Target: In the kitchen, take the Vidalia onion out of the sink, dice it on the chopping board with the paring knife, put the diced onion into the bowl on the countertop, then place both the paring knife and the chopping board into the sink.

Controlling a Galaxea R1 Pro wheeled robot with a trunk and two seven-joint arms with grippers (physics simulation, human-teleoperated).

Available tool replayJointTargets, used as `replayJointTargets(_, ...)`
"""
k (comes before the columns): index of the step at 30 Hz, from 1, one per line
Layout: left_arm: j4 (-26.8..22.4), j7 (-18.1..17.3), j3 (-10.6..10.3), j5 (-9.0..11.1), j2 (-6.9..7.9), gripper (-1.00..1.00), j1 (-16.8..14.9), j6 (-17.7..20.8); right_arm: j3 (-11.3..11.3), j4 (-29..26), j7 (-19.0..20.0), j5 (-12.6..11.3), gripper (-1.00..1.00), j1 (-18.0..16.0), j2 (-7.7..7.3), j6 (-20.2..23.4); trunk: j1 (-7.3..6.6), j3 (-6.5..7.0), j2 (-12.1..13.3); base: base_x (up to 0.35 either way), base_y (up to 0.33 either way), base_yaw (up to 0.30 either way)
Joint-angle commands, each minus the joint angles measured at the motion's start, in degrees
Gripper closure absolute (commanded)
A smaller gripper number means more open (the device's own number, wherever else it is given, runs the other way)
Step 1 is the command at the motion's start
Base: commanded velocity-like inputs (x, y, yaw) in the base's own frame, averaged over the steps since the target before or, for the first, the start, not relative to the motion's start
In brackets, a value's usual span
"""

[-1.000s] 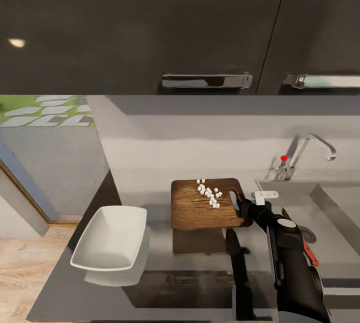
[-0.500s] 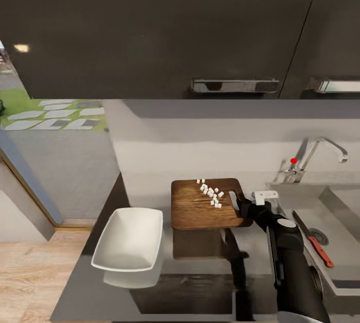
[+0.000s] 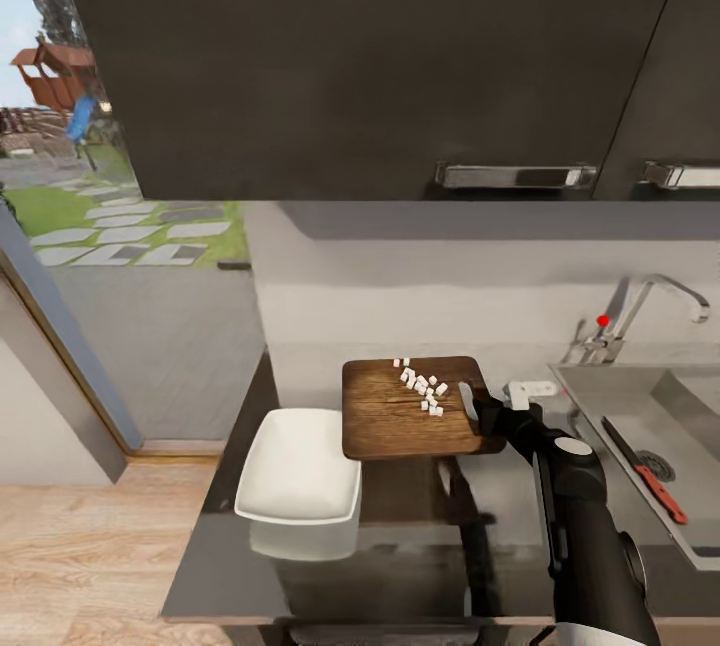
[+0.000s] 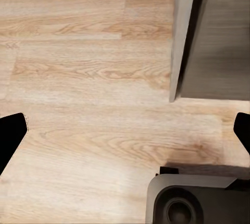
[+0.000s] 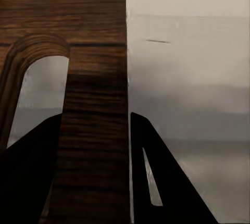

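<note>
My right gripper [image 3: 482,416] is shut on the slot-handle end of the dark brown chopping board [image 3: 400,411], which hangs level above the grey countertop [image 3: 400,546] with its shadow below. Several white pieces of diced onion [image 3: 422,388] lie on the board's far middle part. The white bowl [image 3: 300,466] stands on the countertop, its right rim under the board's left corner. The paring knife [image 3: 645,471], red-handled, lies in the sink [image 3: 600,396]. In the right wrist view the board's handle bar [image 5: 94,52] runs between my dark fingers [image 5: 156,172]. My left gripper [image 4: 130,130] is open over the wood floor [image 4: 94,78].
A chrome tap [image 3: 650,301] with a red knob stands behind the sink. Dark upper cabinets [image 3: 400,56] hang above the counter. The countertop ends left of the bowl, beside a glass door to a garden. A grey cabinet side [image 4: 219,36] and my base [image 4: 192,203] appear below the left gripper.
The whole view has swung left, so the bowl, tap and sink sit further right in the picture. The held board now overlaps the bowl's right rim. The knife in the sink has come fully into view.
</note>
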Motion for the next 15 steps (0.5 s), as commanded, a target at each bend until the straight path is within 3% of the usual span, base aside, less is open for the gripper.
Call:
replayJointTargets(1, -0.1, 0.6, -0.5, 0.0, 0.04, -1.0, 0.0, 0.0, -0.1, -0.1, 0.6, 0.6, 1.0, -0.1, 0.07, 0.2, 0.03, -0.03, -0.1, -0.048, 0.26, 0.0)
replayJointTargets(15, -0.1, 0.6, -0.4, 0.0, 0.04, -1.0, 0.0, 0.0, -0.1, -0.1, 0.6, 0.6, 1.0, -0.1, 0.07, 0.2, 0.03, 1.23, -0.1, -0.004, 0.288, 0.0)
